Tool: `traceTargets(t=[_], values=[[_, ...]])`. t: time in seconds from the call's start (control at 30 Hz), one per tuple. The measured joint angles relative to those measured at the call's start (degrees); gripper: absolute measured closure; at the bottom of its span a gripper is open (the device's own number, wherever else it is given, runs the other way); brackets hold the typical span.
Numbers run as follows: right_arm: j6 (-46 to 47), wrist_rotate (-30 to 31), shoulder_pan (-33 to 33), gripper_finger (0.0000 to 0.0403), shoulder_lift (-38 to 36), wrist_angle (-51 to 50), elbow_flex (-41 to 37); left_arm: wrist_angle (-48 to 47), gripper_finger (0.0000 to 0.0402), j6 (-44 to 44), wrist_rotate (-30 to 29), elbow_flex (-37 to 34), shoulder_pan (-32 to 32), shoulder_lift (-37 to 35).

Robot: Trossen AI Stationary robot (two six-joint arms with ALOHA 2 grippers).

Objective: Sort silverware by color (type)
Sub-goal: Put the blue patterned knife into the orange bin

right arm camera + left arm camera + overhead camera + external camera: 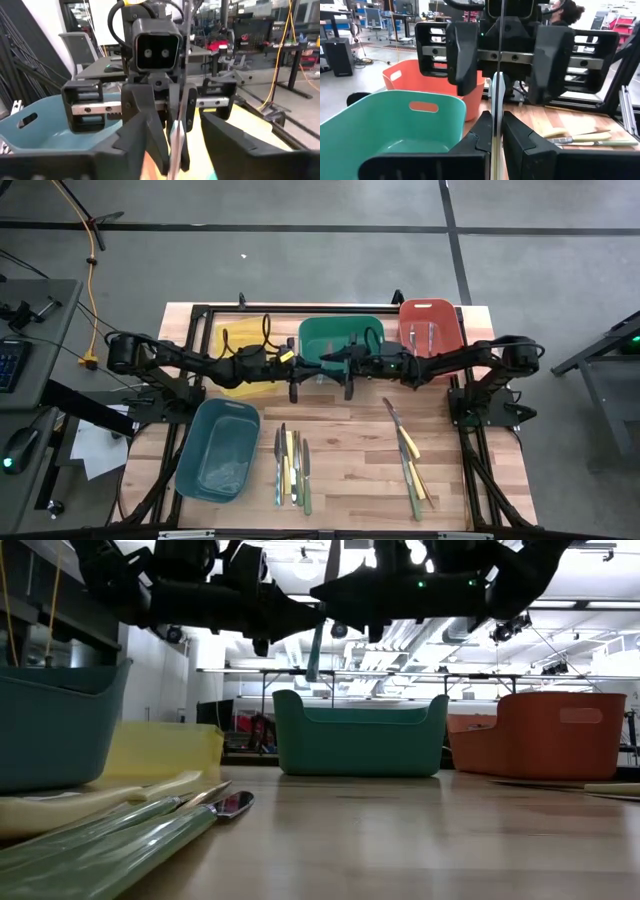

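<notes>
Desk: What am I looking at, left to right?

Operator: In the overhead picture, I'm seeing the teal bin point(218, 450) lying at lower left, the yellow bin point(232, 338) above it, then the green bin point(340, 338) at top centre and the red bin point(431, 326) at upper right, with two utensils lying in it. The silverware point(291, 468) is lying in a group at bottom centre, and a second group point(408, 458) is lying at lower right.

Desk: And the arms?

Operator: I'm holding both grippers face to face above the table at frame centre. The left gripper point(294, 377) is pinching a thin silver-grey utensil point(496, 107), its fingers point(482, 131) pressed tight against the blade and holding it upright. The right gripper point(349, 374), just beside it, is standing with its fingers point(463, 55) spread to either side of that same utensil, clear of it.
</notes>
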Motion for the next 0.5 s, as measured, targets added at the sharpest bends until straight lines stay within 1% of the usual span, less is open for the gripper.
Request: traceTargets(t=[0.23,0.3,0.4,0.5], values=[[-0.19,-0.22,-0.04,0.0383,-1.41,-1.92,0.02,-0.13,0.0396,0.15,-0.02,-0.26,0.04,-0.46],[-0.08,-0.31,-0.02,0.0392,-1.41,-2.09,0.02,-0.23,0.0396,0.11,-0.54,-0.26,0.04,-0.46],[1.13,-0.47,-0.02,0.0382,-1.44,-2.79,0.04,-0.38,0.0395,0.11,-0.70,-0.26,0.02,-0.44],[1.01,-0.48,-0.02,0.0394,-1.44,-2.77,0.04,-0.39,0.0388,0.42,-0.72,-0.26,0.00,-0.44]])
